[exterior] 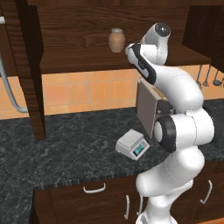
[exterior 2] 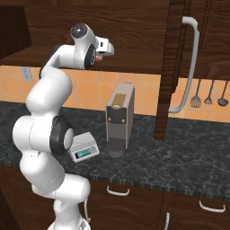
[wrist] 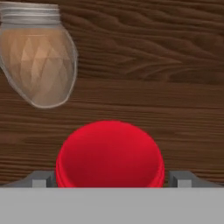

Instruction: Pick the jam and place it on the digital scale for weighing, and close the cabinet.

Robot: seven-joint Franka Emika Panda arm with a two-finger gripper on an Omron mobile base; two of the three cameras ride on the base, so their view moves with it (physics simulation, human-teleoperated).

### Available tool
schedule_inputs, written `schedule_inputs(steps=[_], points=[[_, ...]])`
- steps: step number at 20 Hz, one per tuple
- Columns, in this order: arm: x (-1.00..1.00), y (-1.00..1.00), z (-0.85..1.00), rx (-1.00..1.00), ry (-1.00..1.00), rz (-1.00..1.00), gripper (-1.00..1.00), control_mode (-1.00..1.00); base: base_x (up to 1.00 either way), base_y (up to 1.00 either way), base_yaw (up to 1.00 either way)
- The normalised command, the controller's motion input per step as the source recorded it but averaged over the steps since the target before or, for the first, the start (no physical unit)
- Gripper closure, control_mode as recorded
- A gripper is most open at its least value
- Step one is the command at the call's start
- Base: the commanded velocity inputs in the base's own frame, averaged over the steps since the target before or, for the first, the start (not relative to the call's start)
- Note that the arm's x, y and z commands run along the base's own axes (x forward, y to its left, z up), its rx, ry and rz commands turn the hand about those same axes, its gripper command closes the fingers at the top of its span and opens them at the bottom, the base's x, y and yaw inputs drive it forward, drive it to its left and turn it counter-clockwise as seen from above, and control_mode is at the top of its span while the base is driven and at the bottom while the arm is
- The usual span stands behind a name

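The jam [wrist: 110,153] shows its round red lid from above on the wooden cabinet shelf [wrist: 166,65]. My gripper [wrist: 111,180] is open right over it, one grey fingertip [wrist: 40,178] on each side of the lid, close to it. From the right base view the hand [exterior 2: 107,46] reaches into the cabinet, with a bit of the red jam [exterior 2: 99,56] beneath it. The digital scale [exterior: 132,145] [exterior 2: 84,147] sits on the dark counter, nothing on its plate. The cabinet [exterior: 87,61] stands open, its door [exterior 2: 179,67] swung outward.
A glass jar with tan-brown contents stands on the same shelf close beside the jam. A tall grey coffee machine [exterior 2: 120,117] is on the counter [exterior: 65,148] next to the scale. Utensils [exterior 2: 209,96] hang on the tiled wall. Drawers run below.
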Motion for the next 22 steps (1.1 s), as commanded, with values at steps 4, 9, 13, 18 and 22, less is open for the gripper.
schedule_inputs(steps=[4, 9, 13, 18, 22], points=[[0.33, 0.18, -0.31, 0.0, 0.0, 0.0, 1.0, -1.0, 0.0, 0.0, 0.0], [0.0, 0.12, -0.44, 0.0, 0.0, 0.0, 1.0, -1.0, 0.0, 0.0, 0.0], [-0.77, 0.04, -0.26, 0.07, -0.01, 0.02, 1.0, -1.0, 0.0, 0.0, 0.0], [-1.0, 0.0, 0.01, 0.13, 0.0, 0.04, 1.0, -1.0, 0.0, 0.0, 0.0], [-1.0, 0.0, 0.1, 0.02, -0.07, 0.12, 1.0, -1.0, 0.0, 0.0, 0.0]])
